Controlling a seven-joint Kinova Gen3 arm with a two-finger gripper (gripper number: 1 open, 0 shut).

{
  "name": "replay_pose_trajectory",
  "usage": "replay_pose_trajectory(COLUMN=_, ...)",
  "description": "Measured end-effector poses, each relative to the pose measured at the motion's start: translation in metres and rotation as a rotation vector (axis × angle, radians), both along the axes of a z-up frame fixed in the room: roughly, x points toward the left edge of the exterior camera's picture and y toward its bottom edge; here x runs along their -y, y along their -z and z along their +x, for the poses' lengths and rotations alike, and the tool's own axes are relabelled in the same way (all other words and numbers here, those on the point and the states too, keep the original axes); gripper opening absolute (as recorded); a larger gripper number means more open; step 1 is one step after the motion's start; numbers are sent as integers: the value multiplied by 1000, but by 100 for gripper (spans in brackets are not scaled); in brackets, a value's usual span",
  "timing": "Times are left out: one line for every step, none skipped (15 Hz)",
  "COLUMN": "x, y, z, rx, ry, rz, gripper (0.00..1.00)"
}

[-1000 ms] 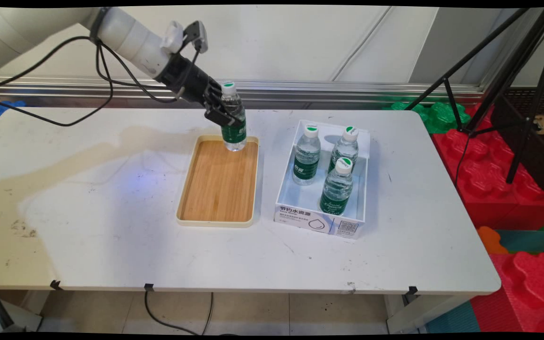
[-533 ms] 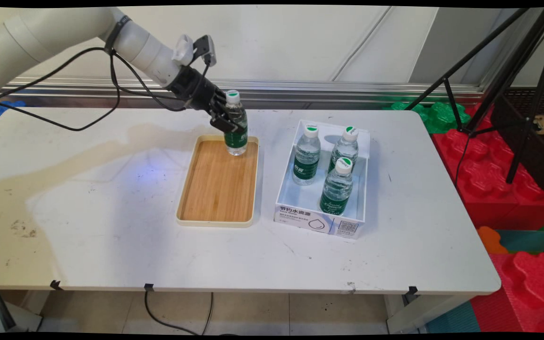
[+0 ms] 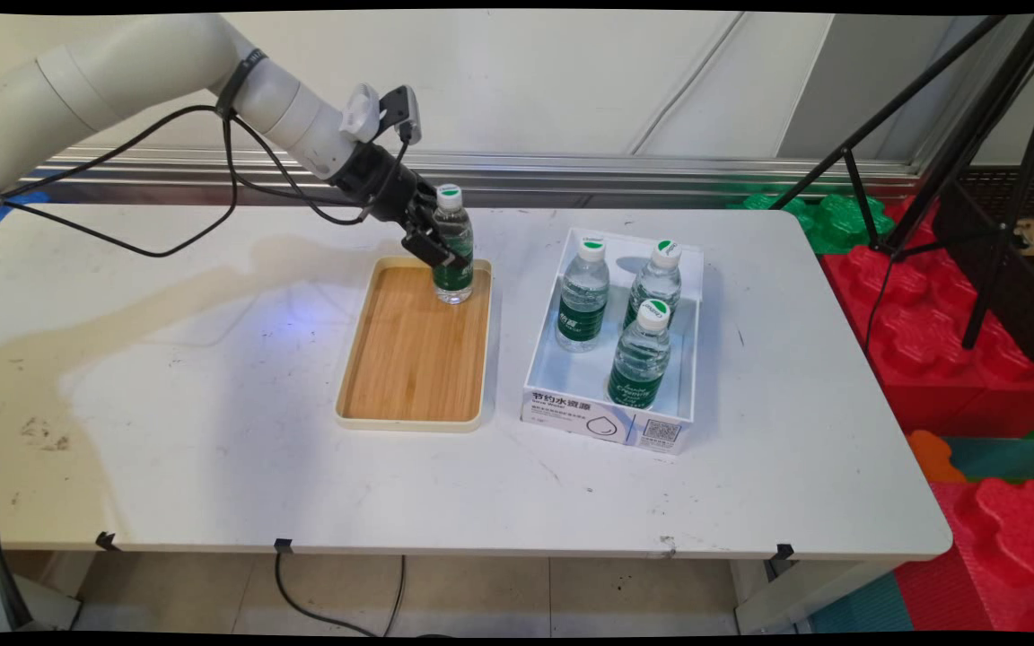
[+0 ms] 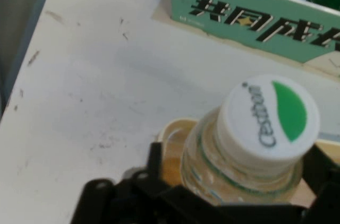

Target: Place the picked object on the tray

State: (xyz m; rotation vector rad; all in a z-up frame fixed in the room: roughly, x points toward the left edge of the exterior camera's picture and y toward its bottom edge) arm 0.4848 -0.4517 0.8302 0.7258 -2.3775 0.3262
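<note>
While the gripper (image 3: 442, 249) is clamped on a water bottle (image 3: 452, 247) above center frame, the bottle stands at the wooden tray's (image 3: 414, 359) far end, left of the box (image 3: 607, 422) holding three bottles.

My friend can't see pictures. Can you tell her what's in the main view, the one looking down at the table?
The end effector grips a water bottle upright over the far end of a wooden tray on a white table. Right of the tray, a white box holds three more water bottles.
</note>
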Motion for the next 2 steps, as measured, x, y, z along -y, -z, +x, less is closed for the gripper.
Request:
replay_pose_trajectory(x=0, y=1, z=0, rx=1, ry=0, rz=-1, gripper=100)
replay_pose_trajectory(x=1, y=2, z=0, rx=3, ry=2, rz=-3, gripper=100)
